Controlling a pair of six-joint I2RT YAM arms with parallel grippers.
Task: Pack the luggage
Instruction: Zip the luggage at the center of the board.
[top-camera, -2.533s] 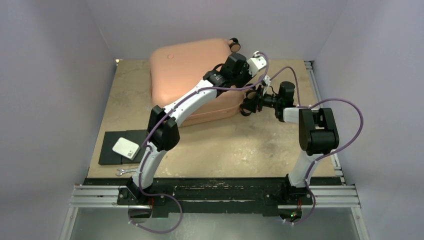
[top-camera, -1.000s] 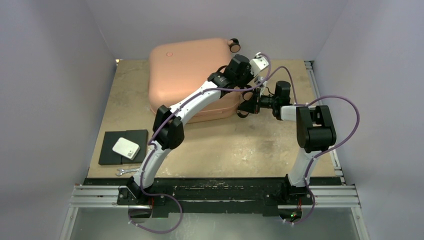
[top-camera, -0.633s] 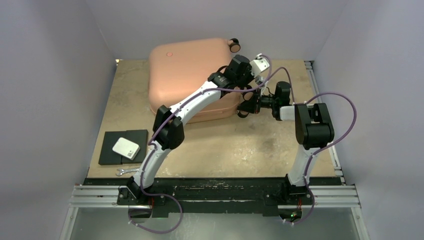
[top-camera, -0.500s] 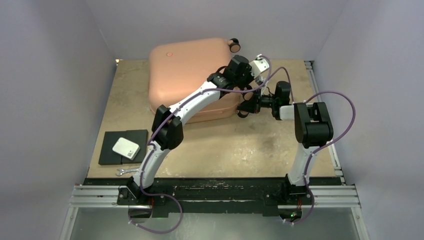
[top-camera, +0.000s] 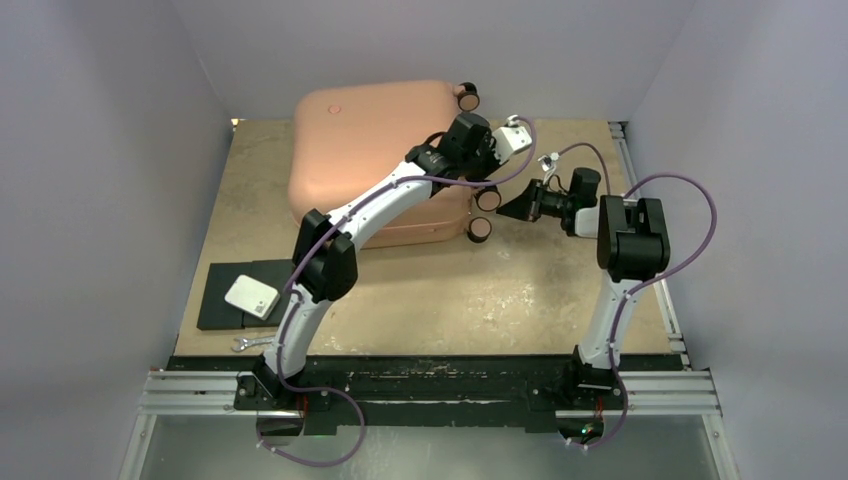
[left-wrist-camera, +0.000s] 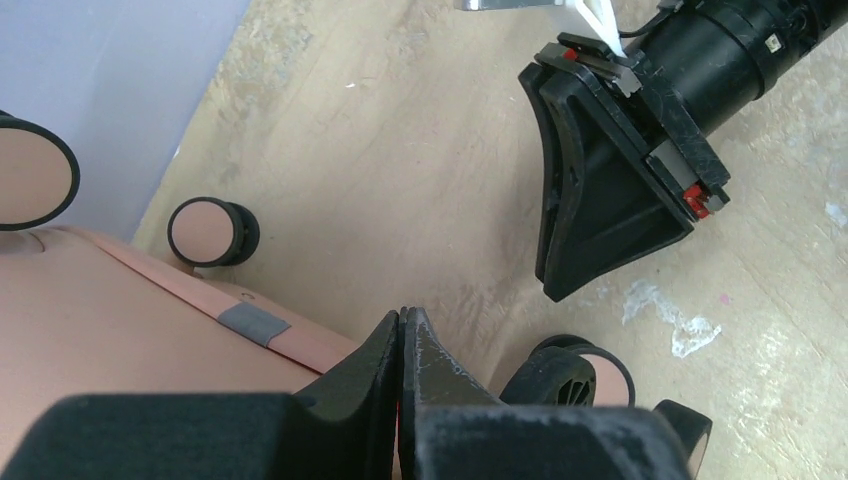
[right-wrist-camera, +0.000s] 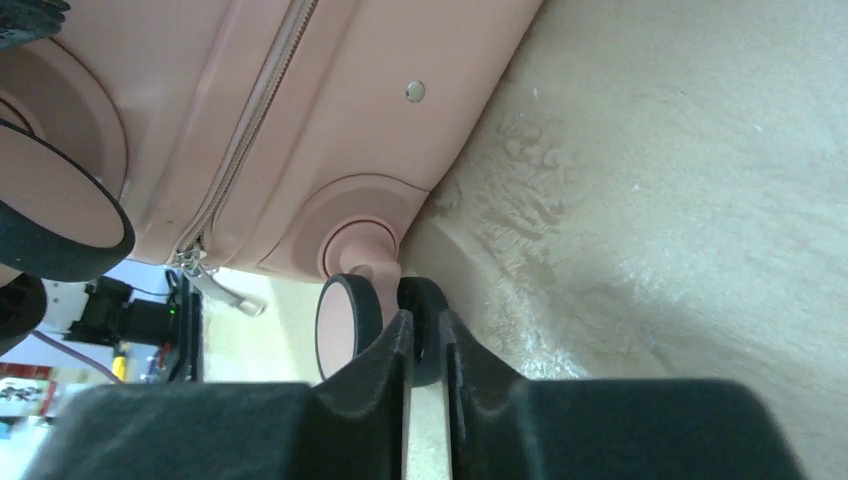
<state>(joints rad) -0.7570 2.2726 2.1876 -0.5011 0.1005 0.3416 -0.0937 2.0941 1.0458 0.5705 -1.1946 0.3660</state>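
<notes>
the luggage (top-camera: 370, 150) lies flat at the far side of the desk (top-camera: 560, 300). the left end effector (left-wrist-camera: 402, 325) is closed above its wheel-end edge. the right end effector (right-wrist-camera: 423, 325), closed to a slit, sits beside a wheel (right-wrist-camera: 350, 325).

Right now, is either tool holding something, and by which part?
Nothing is held. The left tool is shut empty at the luggage edge; the right tool is shut empty near a wheel.

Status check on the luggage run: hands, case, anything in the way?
Left hand shut, empty, at the luggage edge. Right hand nearly shut, empty, beside a wheel. Luggage lid down, flat. Black pad far off, near left.
</notes>
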